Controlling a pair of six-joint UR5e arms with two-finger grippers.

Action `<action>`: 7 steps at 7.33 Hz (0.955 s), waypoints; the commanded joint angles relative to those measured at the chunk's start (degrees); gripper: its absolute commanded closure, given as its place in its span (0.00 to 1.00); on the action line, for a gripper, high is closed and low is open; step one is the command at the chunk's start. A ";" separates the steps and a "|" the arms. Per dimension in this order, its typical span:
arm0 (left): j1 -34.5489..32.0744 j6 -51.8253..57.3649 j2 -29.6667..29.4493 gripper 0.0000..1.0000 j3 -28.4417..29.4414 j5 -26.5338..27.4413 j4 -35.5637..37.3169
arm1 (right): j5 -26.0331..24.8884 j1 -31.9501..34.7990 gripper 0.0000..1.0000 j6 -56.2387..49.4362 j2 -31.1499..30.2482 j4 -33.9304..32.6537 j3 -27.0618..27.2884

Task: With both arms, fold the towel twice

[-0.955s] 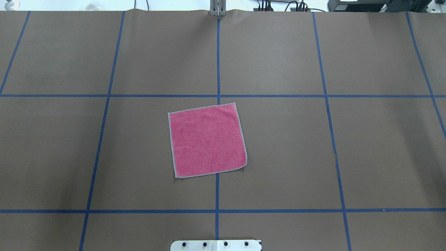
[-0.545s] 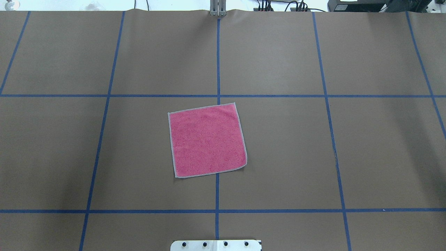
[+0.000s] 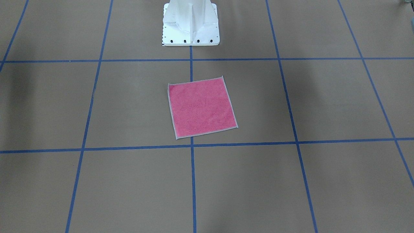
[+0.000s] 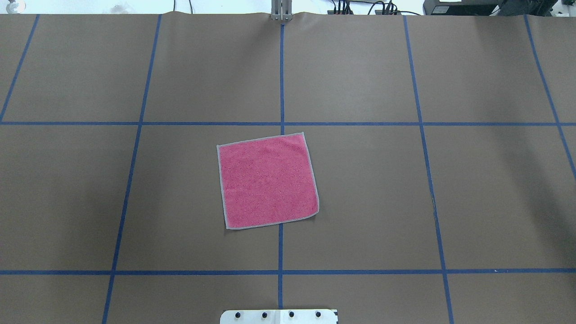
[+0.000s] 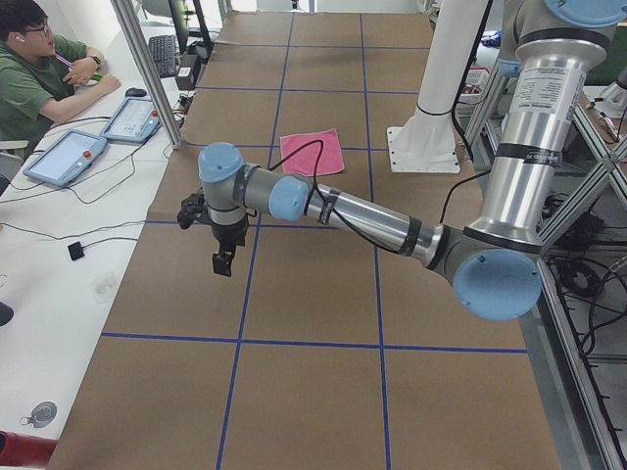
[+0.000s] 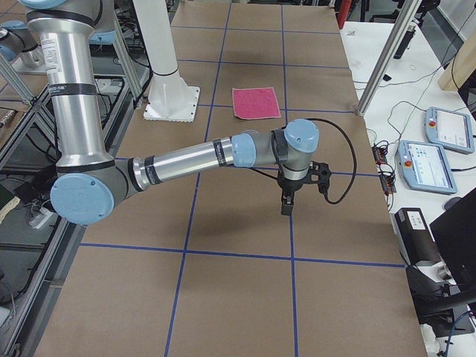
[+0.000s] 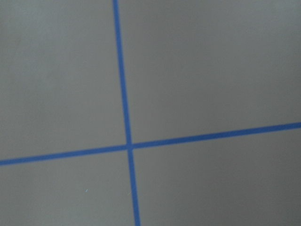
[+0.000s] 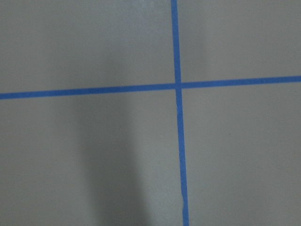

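Pink towel (image 4: 267, 181) lies flat between left arm (image 5: 362, 220) and right arm (image 6: 186, 158), well apart from both; whether the jaws are open, I cannot tell

Bare table (image 4: 369, 189) all round the towel (image 4: 267, 182); white pedestal (image 3: 190, 22) robot-side

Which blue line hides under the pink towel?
The middle line running away from the white base; the towel covers part of it, touching no other line.

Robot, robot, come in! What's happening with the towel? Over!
Left gripper and right gripper hang far from towel, jaws unreadable. Towel flat, pink side up, unfolded. Nothing on it.
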 commanded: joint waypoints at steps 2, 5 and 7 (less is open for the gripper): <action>8.97 -16.18 -6.25 0.00 -0.65 -0.34 -1.43 | -5.28 -10.35 0.00 7.98 7.75 -0.08 -0.38; 17.59 -29.09 -6.79 0.00 -2.95 -0.51 -10.98 | -4.35 -11.61 0.00 16.23 8.21 1.23 0.94; 28.98 -54.17 -7.14 0.00 -4.09 0.18 -20.88 | -0.39 -13.28 0.00 25.28 7.96 7.08 1.73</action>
